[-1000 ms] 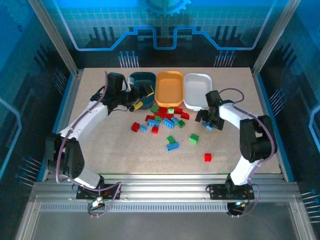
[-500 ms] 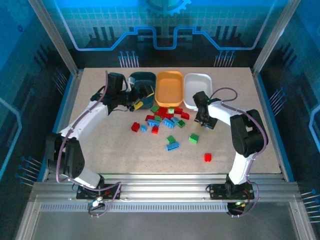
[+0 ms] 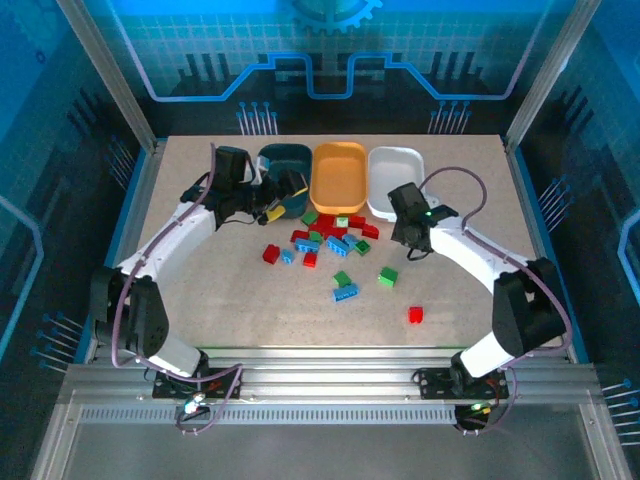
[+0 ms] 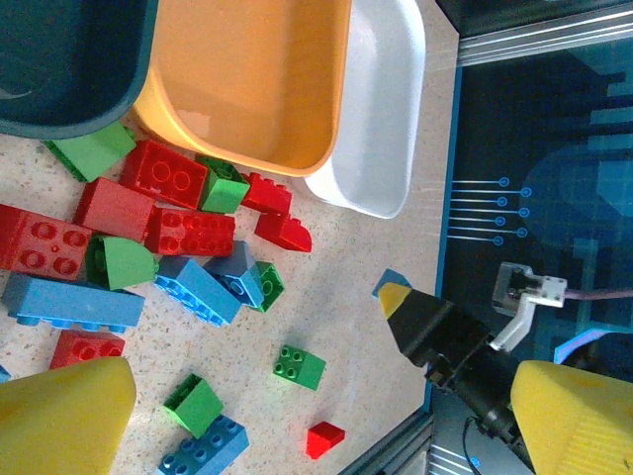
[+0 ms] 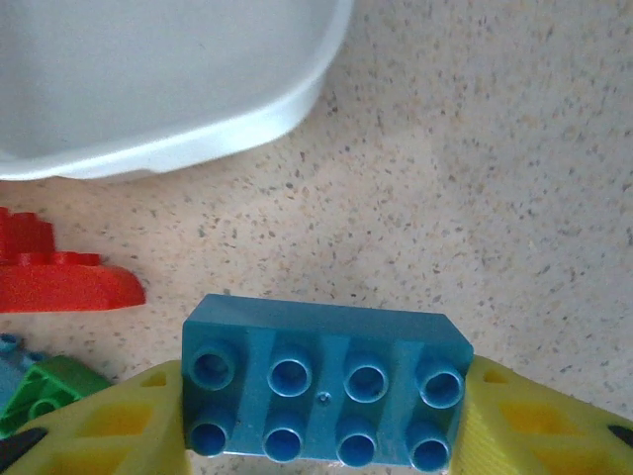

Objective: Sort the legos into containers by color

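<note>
Lowest in the top view, a lone red brick (image 3: 415, 315) lies right of centre on the table (image 3: 220, 300), well apart from the rest. Above it, a long blue brick (image 3: 347, 293) touches a green brick (image 3: 342, 278). A second green one (image 3: 388, 275) lies near, to their right.

Next up, your right gripper (image 3: 408, 240) sits right of centre, just below the white tray (image 3: 395, 180). In the right wrist view its yellow pads (image 5: 109, 426) clamp a held blue brick (image 5: 326, 381) by its short ends, with eight studs facing the camera. The white tray's rim runs across the upper left there. A red sloped brick (image 5: 59, 282) lies at the left edge.

The pile (image 3: 325, 238) of red, blue and green bricks lies mid-frame in the top view, just below the orange tray (image 3: 338, 175).

Your left gripper (image 3: 283, 197) is at the pile's upper left, by the lower rim of the teal tray (image 3: 285, 160). Its jaws are wide with nothing between them; in the left wrist view the yellow pads sit at the two bottom corners.

Farthest, the trays line up side by side: teal left, orange middle, white right.
</note>
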